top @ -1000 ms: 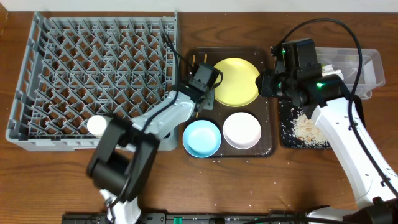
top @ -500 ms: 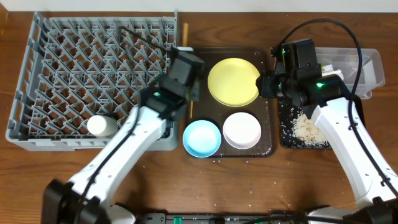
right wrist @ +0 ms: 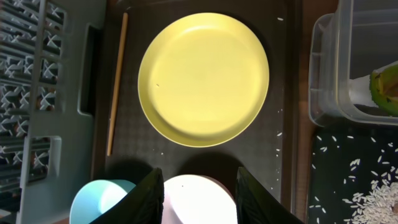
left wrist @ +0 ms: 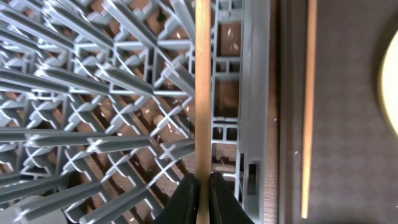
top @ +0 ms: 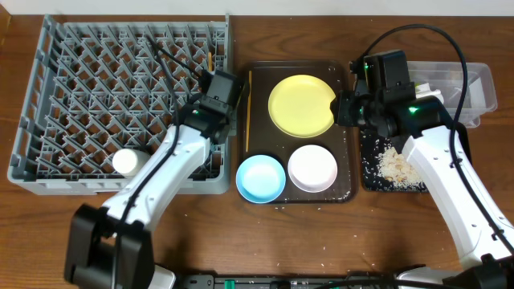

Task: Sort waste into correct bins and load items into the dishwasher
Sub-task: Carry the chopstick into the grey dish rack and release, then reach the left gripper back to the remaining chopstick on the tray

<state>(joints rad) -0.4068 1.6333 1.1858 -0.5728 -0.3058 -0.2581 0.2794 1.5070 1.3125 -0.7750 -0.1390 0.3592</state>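
Left gripper (left wrist: pixel 202 190) was pinched tight on one chopstick (left wrist: pixel 203 87), right over the dish rack (left wrist: pixel 249 93) at its right edge. In the wrist view the stick's long axis ran alongside that right wall, with the lattice floor directly beneath it. That looked like the drop spot! The second chopstick (top: pixel 248 104) lay along the left edge of the serving tray (top: pixel 347 160), the left arm plainly nearer. Right gripper (right wrist: pixel 202 186) hung part-open and empty above the serving tray's right side. No lettering was readable anywhere.
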